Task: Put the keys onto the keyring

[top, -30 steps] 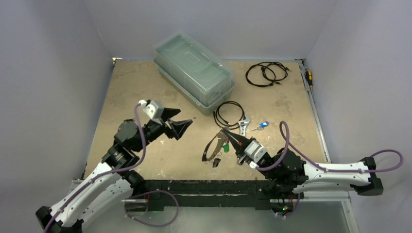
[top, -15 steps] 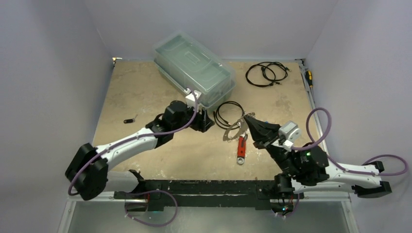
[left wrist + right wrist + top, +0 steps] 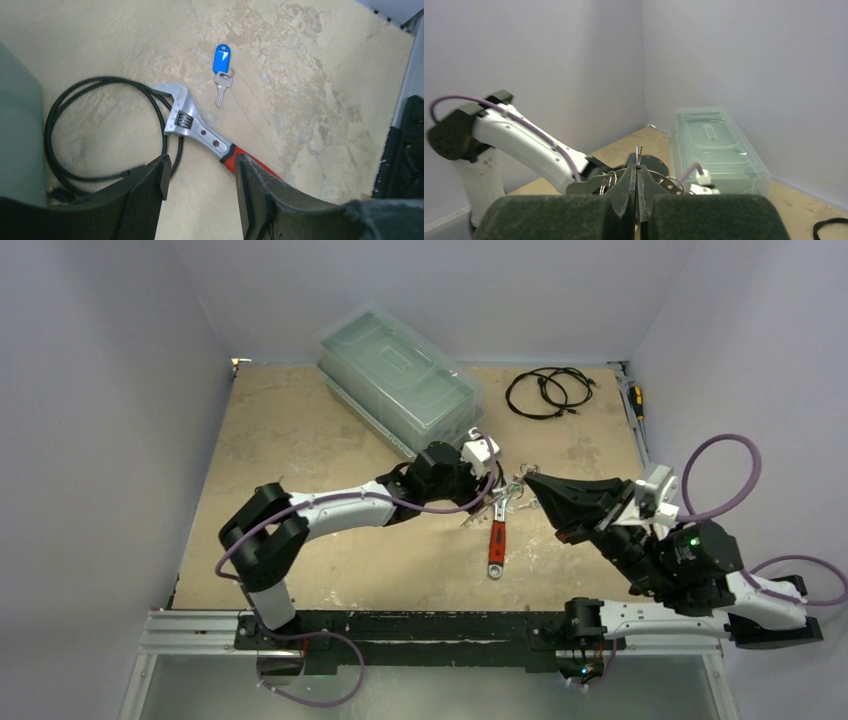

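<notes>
We show the left hand [image 3: 201,166], fingers apart, now moved over the wrench [image 3: 200,131] head; the right hand [image 3: 636,172], clamped on the keyring [image 3: 589,185], holds it beside the wrench.

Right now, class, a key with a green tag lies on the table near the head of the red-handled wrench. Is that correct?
The tag is blue, not green, as the left wrist view shows. The key with its blue tag does lie on the table near the head of the red-handled wrench.
</notes>
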`<state>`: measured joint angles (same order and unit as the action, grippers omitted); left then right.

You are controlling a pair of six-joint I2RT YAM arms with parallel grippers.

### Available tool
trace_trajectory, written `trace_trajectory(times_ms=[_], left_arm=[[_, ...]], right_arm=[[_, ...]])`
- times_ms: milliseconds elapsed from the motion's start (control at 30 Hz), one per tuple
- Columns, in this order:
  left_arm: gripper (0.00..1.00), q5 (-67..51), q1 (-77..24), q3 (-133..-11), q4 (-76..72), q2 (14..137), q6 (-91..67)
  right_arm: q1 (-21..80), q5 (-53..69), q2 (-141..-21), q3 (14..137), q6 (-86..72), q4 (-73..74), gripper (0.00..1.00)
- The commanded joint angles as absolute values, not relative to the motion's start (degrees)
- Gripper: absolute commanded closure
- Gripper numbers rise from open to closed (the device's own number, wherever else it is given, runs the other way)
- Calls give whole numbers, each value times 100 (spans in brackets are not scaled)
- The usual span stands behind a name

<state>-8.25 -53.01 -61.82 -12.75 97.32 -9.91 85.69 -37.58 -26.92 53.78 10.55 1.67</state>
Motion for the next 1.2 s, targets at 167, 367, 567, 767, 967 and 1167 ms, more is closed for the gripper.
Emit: trace_trajectory(times_ms=[167, 367, 567, 767, 967, 1167], left_arm=[[51, -2029, -5473, -7823, -1566, 11320, 616], [50, -2098, -5613, -8725, -1391, 12255, 1378], [50, -1786, -5764, -10050, -325, 13301, 2016], [50, -1483, -5925, -10495, -138, 13712, 2262], [52, -1208, -6061, -11018, 132, 14089, 2451], [57, -866, -6107, -11264, 299, 14309, 2589]], right_arm=[[8561, -2997, -2803, 6584, 537, 983, 100], [8561, -2840, -3107, 7175, 501, 1412, 100], [8565, -2758, -3094, 7369, 474, 1498, 100], [8561, -2731, -3160, 7470, 490, 1628, 100], [8561, -2768, -3208, 7480, 492, 1722, 100], [8561, -2755, -3232, 7492, 492, 1741, 100]])
